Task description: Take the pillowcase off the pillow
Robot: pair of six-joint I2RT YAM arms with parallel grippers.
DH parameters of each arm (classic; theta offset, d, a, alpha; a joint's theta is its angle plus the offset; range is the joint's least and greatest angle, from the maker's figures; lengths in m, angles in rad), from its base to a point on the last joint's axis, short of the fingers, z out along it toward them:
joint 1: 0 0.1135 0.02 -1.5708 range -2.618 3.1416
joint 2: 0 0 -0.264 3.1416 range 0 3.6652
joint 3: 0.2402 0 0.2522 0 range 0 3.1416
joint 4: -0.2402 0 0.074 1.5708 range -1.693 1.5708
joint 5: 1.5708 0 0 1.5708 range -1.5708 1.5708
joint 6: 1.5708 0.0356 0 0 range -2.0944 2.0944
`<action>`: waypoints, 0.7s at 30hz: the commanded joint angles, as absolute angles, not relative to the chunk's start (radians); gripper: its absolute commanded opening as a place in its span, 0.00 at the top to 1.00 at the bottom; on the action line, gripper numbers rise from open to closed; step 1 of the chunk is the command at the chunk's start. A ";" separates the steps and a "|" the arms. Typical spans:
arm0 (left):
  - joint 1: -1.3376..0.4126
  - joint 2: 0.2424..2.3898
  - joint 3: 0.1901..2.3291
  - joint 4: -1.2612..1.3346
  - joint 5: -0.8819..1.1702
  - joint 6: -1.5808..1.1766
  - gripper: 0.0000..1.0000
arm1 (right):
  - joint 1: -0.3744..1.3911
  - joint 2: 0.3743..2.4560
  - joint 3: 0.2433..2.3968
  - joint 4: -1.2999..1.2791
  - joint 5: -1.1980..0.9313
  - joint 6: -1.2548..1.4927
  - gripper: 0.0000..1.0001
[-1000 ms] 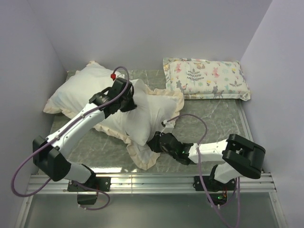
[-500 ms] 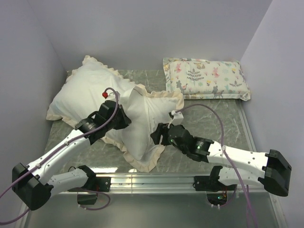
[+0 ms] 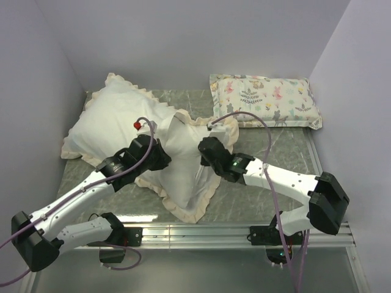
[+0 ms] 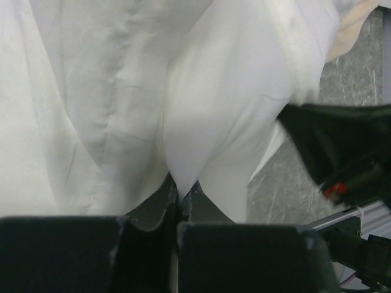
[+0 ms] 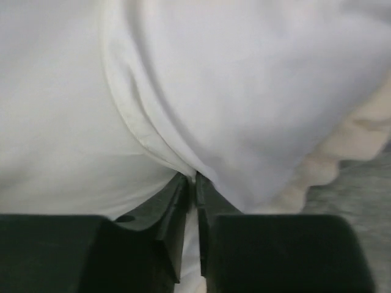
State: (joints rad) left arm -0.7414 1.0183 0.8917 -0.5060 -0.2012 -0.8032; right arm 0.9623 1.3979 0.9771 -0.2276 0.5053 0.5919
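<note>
We see the pillowcase lying cream-white side up on the left half of the table. It runs from the far left corner toward the near centre, and its ruffled edging trails along the near and right sides. Its far-left part is full and rounded. We cannot tell the pillow's own surface apart from the cover, so it appears to sit inside that bulge.

The left gripper reaches in from the near left. Its 2 fingers are pressed together on a pinched fold of the pillowcase near the middle of the cloth. The right gripper comes in from the right and sits just beside the ruffle on the right edge. Its jaws are almost touching, with a crease of the same white cloth nipped between them. The 2 grippers are near each other, with a raised ridge of fabric between them.

The small animal-print pillow lies at the far right, apart from the pillowcase.
</note>
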 commanded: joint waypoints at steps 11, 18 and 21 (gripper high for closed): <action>-0.758 0.787 0.965 -0.670 -0.179 -0.830 0.99 | 0.513 1.405 1.020 -0.186 0.332 0.508 0.97; -0.758 0.746 0.973 -0.730 -0.167 -0.822 1.00 | 0.353 1.538 1.153 -0.158 0.106 0.511 0.98; -0.759 0.733 0.974 -0.745 -0.143 -0.816 0.99 | 0.339 1.604 1.209 -0.155 0.035 0.511 0.98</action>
